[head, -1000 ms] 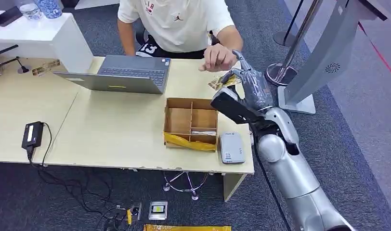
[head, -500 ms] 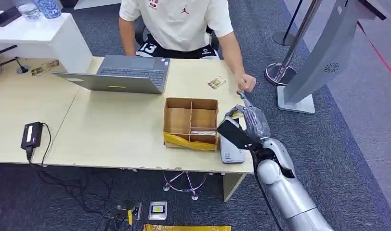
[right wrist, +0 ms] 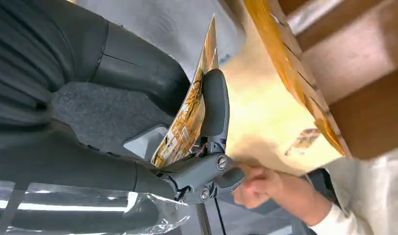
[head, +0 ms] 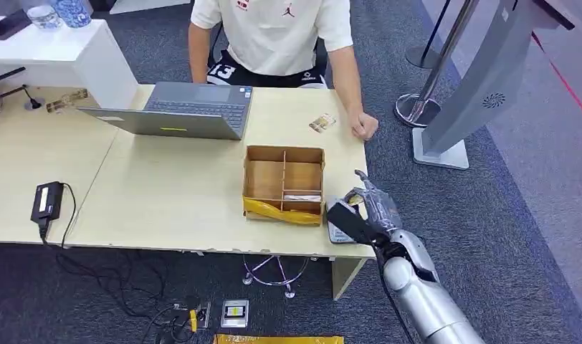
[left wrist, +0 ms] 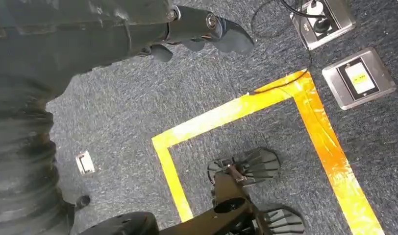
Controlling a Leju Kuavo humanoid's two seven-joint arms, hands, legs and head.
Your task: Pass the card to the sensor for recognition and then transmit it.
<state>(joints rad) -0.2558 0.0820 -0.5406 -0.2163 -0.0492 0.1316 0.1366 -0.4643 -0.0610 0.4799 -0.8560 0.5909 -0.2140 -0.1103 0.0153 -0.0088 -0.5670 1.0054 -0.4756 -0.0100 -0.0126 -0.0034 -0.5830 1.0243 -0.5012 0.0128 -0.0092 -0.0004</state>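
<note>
Card: while it is pinched between thumb and fingers (right wrist: 214, 105) of the right hand (head: 367, 208), the card (right wrist: 189, 112) hangs just over the grey card reader (head: 340, 231).
Advice: lower it flat and square onto the reader; I judge a tilted face may misread.
Surroundings: cardboard divider box (head: 284, 183) at nine o'clock on the table (head: 166, 193); person's fist (head: 365, 126) at twelve.
Left hand (left wrist: 207, 29): fingers open, grasping nothing.

Your right hand (head: 365, 204) is hemmed on its left by the divided box (head: 284, 183); ahead, bare bench (head: 173, 193) lies open up to the person's fist (head: 365, 126).
</note>
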